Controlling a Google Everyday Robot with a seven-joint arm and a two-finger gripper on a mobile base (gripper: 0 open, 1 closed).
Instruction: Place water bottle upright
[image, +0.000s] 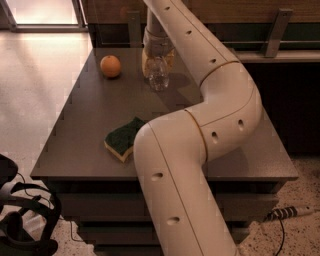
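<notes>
At twelve o'clock on the table, the gripper covers the water bottle, and I cannot tell whether it grips; an off-centre release could roll the bottle toward the orange at its nine o'clock.

Water bottle on its side at far end of the table, btm looks toward the camera. Small, clear ribbed plastic, see-through. Top end and cap hidden under the gripper, which is right over it. Orange off to one side, apart from it.
</notes>
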